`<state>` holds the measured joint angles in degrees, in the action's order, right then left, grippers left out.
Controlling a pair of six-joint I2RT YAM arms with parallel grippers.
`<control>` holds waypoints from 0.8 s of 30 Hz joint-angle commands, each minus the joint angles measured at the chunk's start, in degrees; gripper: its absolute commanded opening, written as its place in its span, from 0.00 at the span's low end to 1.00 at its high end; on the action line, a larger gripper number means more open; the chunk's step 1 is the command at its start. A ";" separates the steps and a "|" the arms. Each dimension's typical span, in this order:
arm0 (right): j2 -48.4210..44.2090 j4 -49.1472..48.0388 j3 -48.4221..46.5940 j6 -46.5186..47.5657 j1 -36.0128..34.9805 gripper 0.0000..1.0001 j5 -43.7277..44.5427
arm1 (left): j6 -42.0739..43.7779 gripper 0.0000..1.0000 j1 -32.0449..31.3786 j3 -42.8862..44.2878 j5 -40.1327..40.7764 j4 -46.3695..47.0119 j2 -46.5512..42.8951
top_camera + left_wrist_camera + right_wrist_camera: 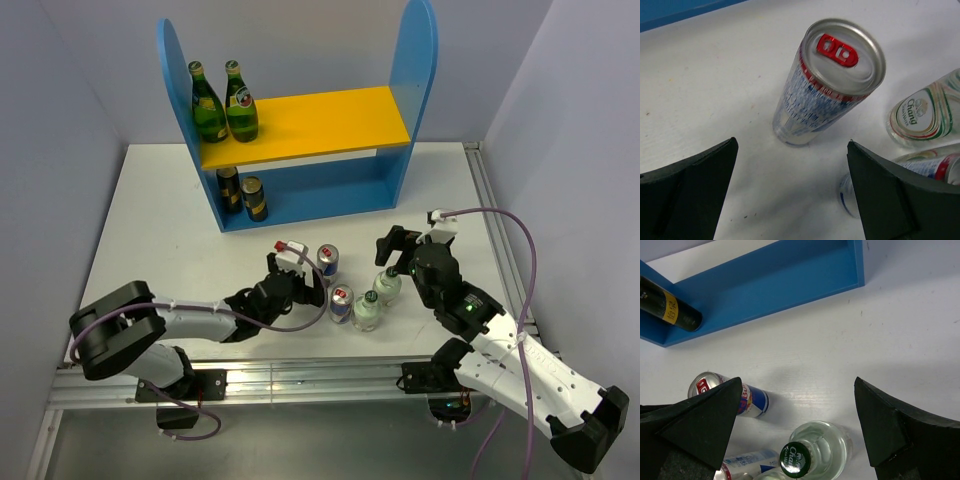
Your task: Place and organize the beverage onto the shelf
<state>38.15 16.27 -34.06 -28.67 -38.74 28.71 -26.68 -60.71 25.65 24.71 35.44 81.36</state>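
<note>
The shelf (300, 125) stands at the back, with two dark cans (243, 195) on its lower level at the left. On the table stand two blue-and-silver cans (328, 262) (341, 305) and two clear bottles (387, 286) (368, 312). My left gripper (311, 286) is open and empty, just left of the cans. In the left wrist view the gripper (792, 142) faces the far can (827, 85). My right gripper (397, 256) is open and empty above the far bottle. In the right wrist view the gripper (797, 381) has the bottle (832, 445) between its fingers, lower down.
Two tall green bottles (224, 102) stand on the left of the yellow upper board (330, 118). The right part of both shelf levels holds nothing. One dark can (670, 310) and the blue shelf base (775, 280) show in the right wrist view. Metal rails line the table's right and front edges.
</note>
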 commanded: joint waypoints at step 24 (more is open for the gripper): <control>-0.62 -1.16 0.14 -0.07 -0.28 1.00 1.35 | 5.23 0.21 0.15 15.48 7.20 13.08 18.75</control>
<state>38.11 16.25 -34.06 -28.67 -38.74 28.91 -21.87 -60.60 38.74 30.85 46.48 100.27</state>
